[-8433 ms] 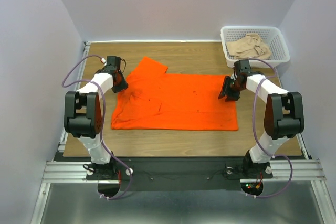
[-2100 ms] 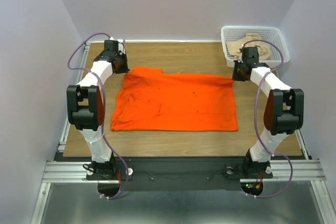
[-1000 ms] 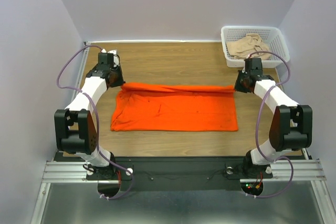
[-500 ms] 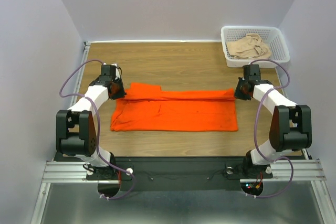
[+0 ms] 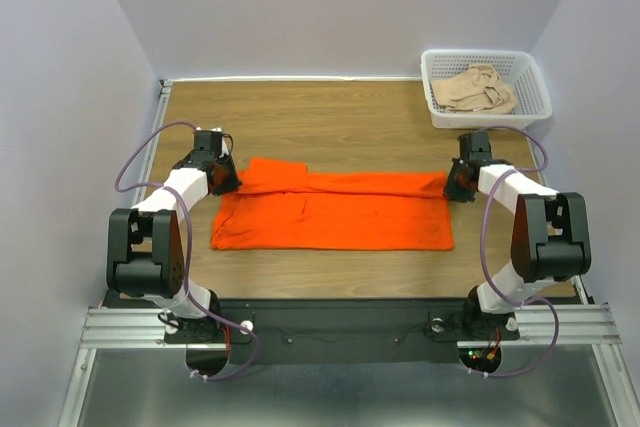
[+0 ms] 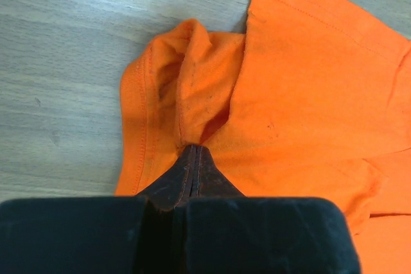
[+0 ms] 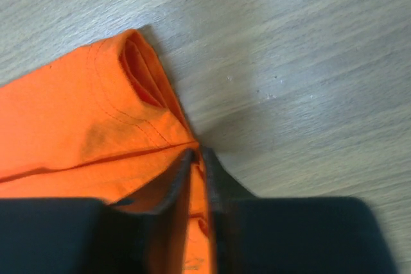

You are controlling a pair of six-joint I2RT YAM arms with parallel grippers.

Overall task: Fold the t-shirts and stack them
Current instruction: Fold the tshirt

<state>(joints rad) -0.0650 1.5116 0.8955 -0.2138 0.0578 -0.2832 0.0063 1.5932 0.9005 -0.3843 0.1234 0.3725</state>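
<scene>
Records plain bright orange cloth t-shirt (image 5: 335,217) flat on wooden bench (image 5: 330,117), far edge doubled over toward the near side, long axis left to right; places left gripper (image 6: 194,155) at the left end of that fold, clamped tight on a bunched pinch of orange cloth; places right gripper (image 7: 197,157) at the right end, parted by a narrow slit with the hem lying in it; cannot confirm any hold there; finds the cloth body lying nearward of both, each end nearer its own arm; judges letting go first, then a fold bringing one end toward the other; notes pale beige-tan cloth t-shirt (image 5: 478,87) crumpled in white plastic lattice basket (image 5: 490,119), far right corner, well apart.
</scene>
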